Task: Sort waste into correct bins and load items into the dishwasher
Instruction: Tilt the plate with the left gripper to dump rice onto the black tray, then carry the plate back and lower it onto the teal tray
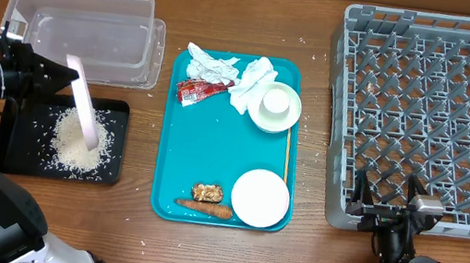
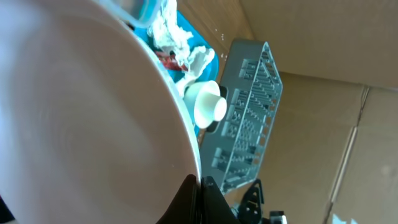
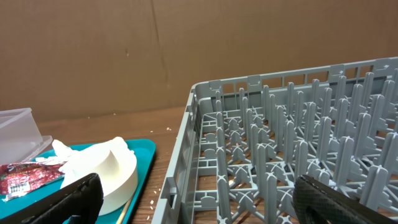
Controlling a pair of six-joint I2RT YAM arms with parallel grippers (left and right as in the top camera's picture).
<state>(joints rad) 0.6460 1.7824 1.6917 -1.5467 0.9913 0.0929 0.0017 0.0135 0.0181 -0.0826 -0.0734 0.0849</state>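
Plate white, round, steeply tilted

Brown wooden table — cardboard wall behind (plain, creased).

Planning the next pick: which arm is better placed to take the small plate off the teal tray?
Right. The right claw is open and free beside the dish rack, near the small plate. The left claw is shut on the large plate, tilted over the black tray.
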